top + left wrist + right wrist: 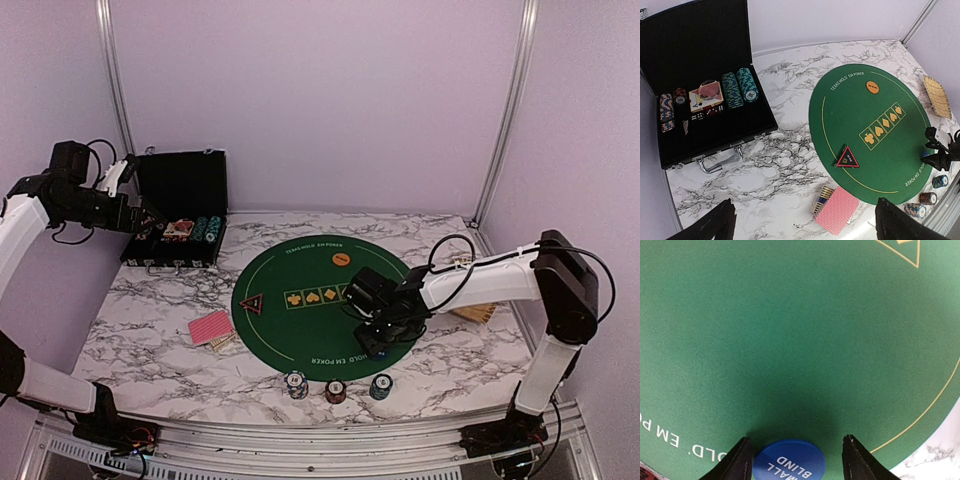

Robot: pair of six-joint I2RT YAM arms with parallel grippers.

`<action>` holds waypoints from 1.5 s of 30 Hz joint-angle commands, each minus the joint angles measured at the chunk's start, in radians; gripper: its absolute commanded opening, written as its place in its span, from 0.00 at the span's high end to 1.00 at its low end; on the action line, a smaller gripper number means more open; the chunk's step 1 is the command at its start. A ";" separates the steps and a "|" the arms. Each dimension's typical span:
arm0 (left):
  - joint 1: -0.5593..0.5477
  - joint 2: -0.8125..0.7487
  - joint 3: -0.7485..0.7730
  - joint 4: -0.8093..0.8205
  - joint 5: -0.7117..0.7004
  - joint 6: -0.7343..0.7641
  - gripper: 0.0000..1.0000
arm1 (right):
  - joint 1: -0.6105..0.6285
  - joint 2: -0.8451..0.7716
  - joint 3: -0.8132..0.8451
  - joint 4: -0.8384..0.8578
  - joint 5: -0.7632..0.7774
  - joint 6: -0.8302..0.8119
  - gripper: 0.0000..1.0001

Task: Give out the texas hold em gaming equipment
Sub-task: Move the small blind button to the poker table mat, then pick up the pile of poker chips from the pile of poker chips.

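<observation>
Hovering over the black hinged chip case (690,45) at the far left of the marble table (150,320), the left tool (805,201) has its fingers spread wide and carries nothing. It looks parked at the supply, ready for another piece.

In front of the case, a stack of red-backed playing cards (211,326) lies face down just off the round green felt mat (300,270), its long axis skewed to the table's edges. The black-red triangle marker (251,303) sits flat on the mat's left rim; in the left wrist view its apex seems turned toward the printed suit row. The orange round button (340,259) rests on the far side of the mat.

Three small stacks of striped-edge poker chips (335,391) stand in a row on the marble, just off the mat's near edge, probably a player's share.

Further right, the right tool (795,440) is low over the mat near its near edge. Its fingers are apart and straddle the blue round button (789,460) without clamping it; a gap shows on one side. The button lies flat, face up, with no long axis, and its lettering reads upside down to the wrist camera.

A tan slatted wooden piece (475,312) lies beyond, at the right.
</observation>
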 commanded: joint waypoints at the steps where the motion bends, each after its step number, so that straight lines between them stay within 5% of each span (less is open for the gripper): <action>1: 0.004 -0.011 0.025 -0.033 0.018 0.005 0.01 | -0.003 -0.023 0.029 -0.040 0.029 -0.011 0.36; 26: 0.004 -0.022 0.030 -0.046 0.015 0.015 0.01 | 0.270 0.089 0.475 -0.205 -0.214 -0.125 0.02; 34: 0.003 -0.022 0.033 -0.052 0.024 0.017 0.01 | 0.326 0.178 0.528 -0.229 -0.249 -0.139 0.01; 45: 0.003 -0.024 0.034 -0.054 0.026 0.020 0.01 | 0.336 0.235 0.539 -0.237 -0.255 -0.157 0.12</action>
